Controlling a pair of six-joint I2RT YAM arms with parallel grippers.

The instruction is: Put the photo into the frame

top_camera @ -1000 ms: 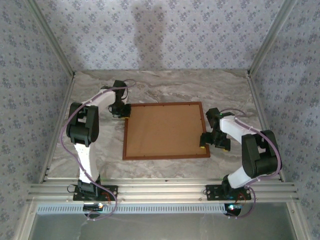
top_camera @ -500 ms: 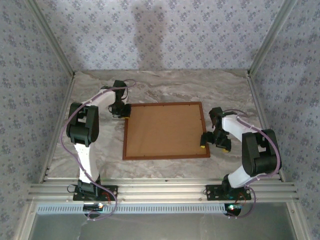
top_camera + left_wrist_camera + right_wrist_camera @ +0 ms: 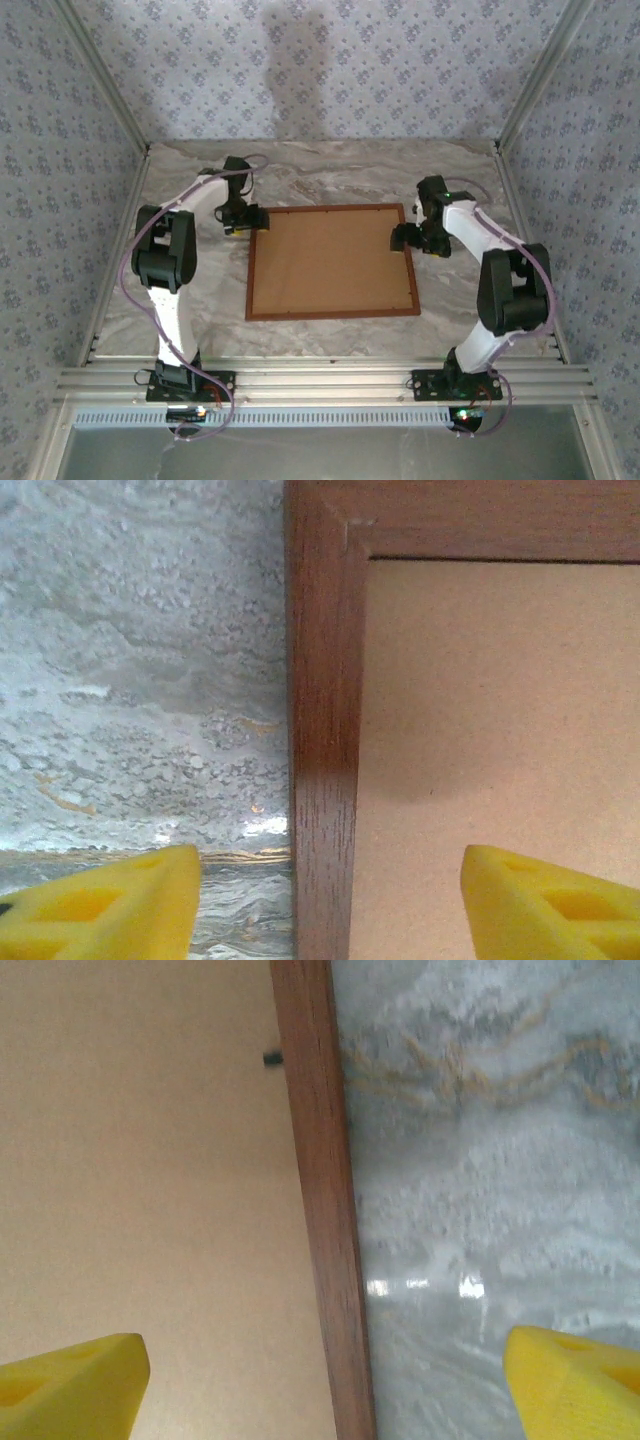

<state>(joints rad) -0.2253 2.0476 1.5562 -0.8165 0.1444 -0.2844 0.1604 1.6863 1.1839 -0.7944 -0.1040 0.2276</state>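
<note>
— Since a second ago our right gripper (image 3: 405, 238) has gone from the frame's near right side up toward its far right corner. Our left gripper (image 3: 245, 228), pinched shut then, has spread.

— What do we have around us?

— A grey marbled table (image 3: 330, 175) and wallpapered walls (image 3: 330, 70). Over the frame (image 3: 331, 315) we see only our own two grippers.

— And the frame itself?

— Reddish-brown wood with narrow bars. It lies flat mid-table between our arms.

— What sits inside it?

— A plain tan backing board (image 3: 330, 260) fills the opening, with a small dark tab (image 3: 272, 1058) at its right edge. We cannot tell what lies beneath.

— Our jaws?

— Both stand wide and hold nothing. Each straddles a side bar, one yellow finger (image 3: 110, 905) over marble and its partner over the board.
</note>
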